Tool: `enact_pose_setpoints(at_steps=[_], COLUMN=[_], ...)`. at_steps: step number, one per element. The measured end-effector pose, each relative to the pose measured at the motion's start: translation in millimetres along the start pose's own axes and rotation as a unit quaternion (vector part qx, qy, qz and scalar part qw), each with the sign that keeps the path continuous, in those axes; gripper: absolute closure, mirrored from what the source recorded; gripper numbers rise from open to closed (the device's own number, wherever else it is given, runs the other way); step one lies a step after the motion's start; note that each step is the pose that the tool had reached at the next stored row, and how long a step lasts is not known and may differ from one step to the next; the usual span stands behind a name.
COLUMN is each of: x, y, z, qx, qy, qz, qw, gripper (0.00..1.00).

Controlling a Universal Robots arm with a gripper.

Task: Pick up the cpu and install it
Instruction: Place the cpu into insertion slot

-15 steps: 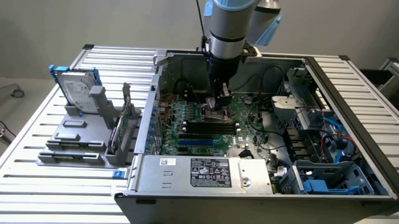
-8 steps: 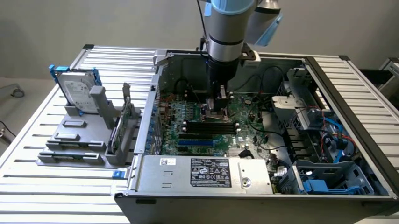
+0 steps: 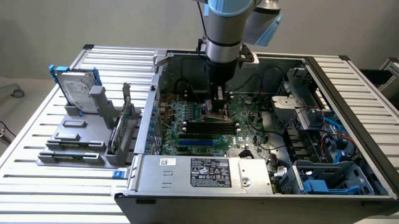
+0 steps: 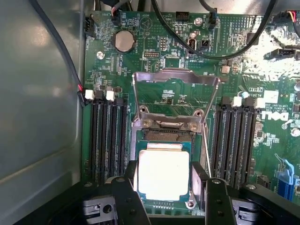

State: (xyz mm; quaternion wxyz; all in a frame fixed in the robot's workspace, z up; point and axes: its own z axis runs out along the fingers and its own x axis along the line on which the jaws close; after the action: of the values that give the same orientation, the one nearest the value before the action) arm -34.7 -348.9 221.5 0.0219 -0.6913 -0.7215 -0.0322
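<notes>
One small square cpu (image 4: 164,173) sits right between the two fingers (image 4: 132,187) of the gripper (image 4: 166,182). It is flat, with a plain, pale, shiny metal top. It is square, so no side is the long one.

The fingers are black and blocky. They stand wide apart, one at each side of the cpu. They look pressed to its edges, so I judge the cpu is held.

The cpu lies straight under the hand, over the socket (image 4: 166,135). A strip of the socket's dark middle peeks out past one edge of the cpu. So I think the cpu hangs just above it and is not yet seated.

The socket's thin silver lid (image 4: 176,75) is tipped up and open. Long black slots (image 4: 105,140) run along both sides of the socket. All of it is on a green board (image 4: 154,51) dotted with tiny parts.

In the exterior view the gripper (image 3: 219,105) reaches down into the open case (image 3: 349,88), near the middle of the board. A hard drive (image 3: 78,88) stands well apart in a grey rack (image 3: 81,140) on the exterior view's left.
</notes>
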Motion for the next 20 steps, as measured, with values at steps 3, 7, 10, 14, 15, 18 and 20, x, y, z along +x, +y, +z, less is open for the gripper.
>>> enact_pose_setpoints(at_steps=[3, 7, 10, 14, 15, 18, 20], x=[-6.0, -7.7, -7.8, -7.8, -7.8, -6.4, -5.5], y=[-0.3, -0.4, -0.8, -1.7, -1.7, -1.7, -1.7], z=[-0.4, -0.4, 0.0, 1.7, 2.0, 3.2, 4.7], qx=[-0.0002, -0.0003, -0.0006, -0.0018, -0.0021, -0.0032, -0.0042], qy=[0.0, 0.0, -0.0001, -0.0004, -0.0004, -0.0004, -0.0003], qz=[0.002, 0.004, 0.007, 0.023, 0.024, 0.025, 0.025], qw=[1.0, 1.0, 1.0, 0.9997, 0.9997, 0.9997, 0.9997], gripper=[0.46, 0.46, 0.46, 0.46, 0.46, 0.46, 0.46])
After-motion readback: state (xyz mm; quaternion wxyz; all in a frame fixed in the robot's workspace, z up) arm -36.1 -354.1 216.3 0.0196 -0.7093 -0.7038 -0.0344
